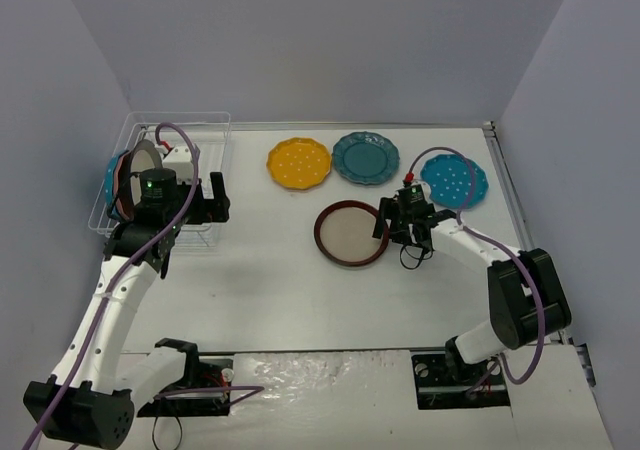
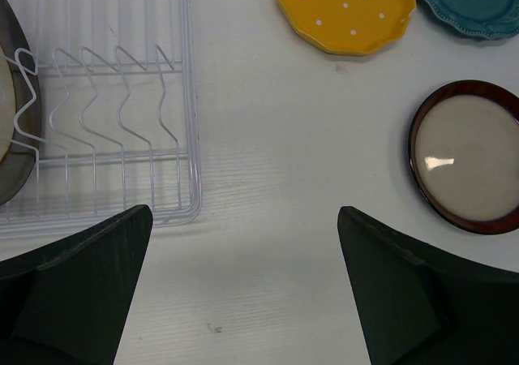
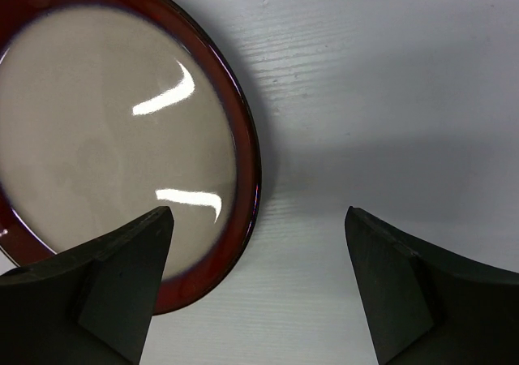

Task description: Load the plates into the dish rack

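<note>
Dark maroon rim, cream centre: the dark-rimmed plate [image 3: 122, 138] lies flat on the white table [image 3: 389, 81], near mid-table.

Right gripper [image 3: 259, 292]: above that plate's right edge, jaws wide apart. One finger [image 3: 105, 292] sits over the rim, the other over bare table just beside it, and the plate's edge runs into the gap between them. Contact with the plate: cannot tell from the wrist view. Nothing gripped.

Left gripper [image 2: 243, 300]: jaws at full spread, only bare table between them. It hangs just beside the near right corner of the dish rack [image 2: 190, 138], apart from the wire.

The dish rack is at the table's far left. Standing on edge at its left end are a bright blue plate [image 1: 110, 175] and a second dark-rimmed plate [image 1: 143, 160]. A pinkish edge shows between them, hard to make out.

Flat in a row along the far side, well apart from the rack:
- yellow dotted plate [image 1: 298, 162]
- dark teal plate [image 1: 365, 157]
- blue dotted plate [image 1: 453, 181], just beyond the right gripper
</note>
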`<control>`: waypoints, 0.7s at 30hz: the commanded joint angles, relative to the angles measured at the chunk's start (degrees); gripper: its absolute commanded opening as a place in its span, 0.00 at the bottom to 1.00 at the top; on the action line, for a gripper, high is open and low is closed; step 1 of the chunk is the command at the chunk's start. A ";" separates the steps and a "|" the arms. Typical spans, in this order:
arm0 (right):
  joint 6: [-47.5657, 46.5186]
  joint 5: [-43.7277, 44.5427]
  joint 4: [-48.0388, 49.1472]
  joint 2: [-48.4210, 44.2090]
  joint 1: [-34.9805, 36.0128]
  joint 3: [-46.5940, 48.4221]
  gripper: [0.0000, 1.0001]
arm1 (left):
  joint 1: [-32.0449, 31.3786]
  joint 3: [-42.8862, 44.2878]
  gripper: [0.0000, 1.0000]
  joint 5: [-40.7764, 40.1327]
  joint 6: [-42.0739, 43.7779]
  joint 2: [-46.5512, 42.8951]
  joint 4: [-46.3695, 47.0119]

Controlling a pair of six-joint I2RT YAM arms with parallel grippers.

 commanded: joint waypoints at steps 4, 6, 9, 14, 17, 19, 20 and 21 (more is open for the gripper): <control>0.38 -6.22 7.24 4.62 -0.61 0.18 0.81 | -0.12 2.33 0.97 0.34 -0.93 -0.78 3.18; 0.47 -6.41 7.77 5.32 -0.69 0.00 0.80 | -0.04 2.33 0.97 0.50 -0.93 -0.78 3.26; 0.88 -6.64 8.87 6.22 -0.69 -0.69 0.74 | -0.04 2.31 0.97 0.53 -0.95 -0.70 3.15; 1.57 -6.97 10.23 7.29 -0.69 -2.07 0.64 | -0.04 2.25 0.97 1.17 -1.11 -0.70 3.40; 1.95 -7.10 10.91 8.36 -0.69 -2.79 0.54 | -0.12 2.16 0.97 1.29 -1.28 -0.78 3.44; 2.19 -7.19 11.38 8.70 -0.69 -3.03 0.53 | -0.04 1.95 0.97 2.04 -2.09 -0.78 3.76; 2.22 -7.19 11.45 9.04 -0.62 -3.25 0.51 | -0.10 1.77 0.97 3.34 -2.68 -0.85 4.28; 2.22 -7.23 11.48 9.35 -0.60 -3.36 0.48 | -0.16 1.54 0.97 4.75 -3.53 -0.84 4.88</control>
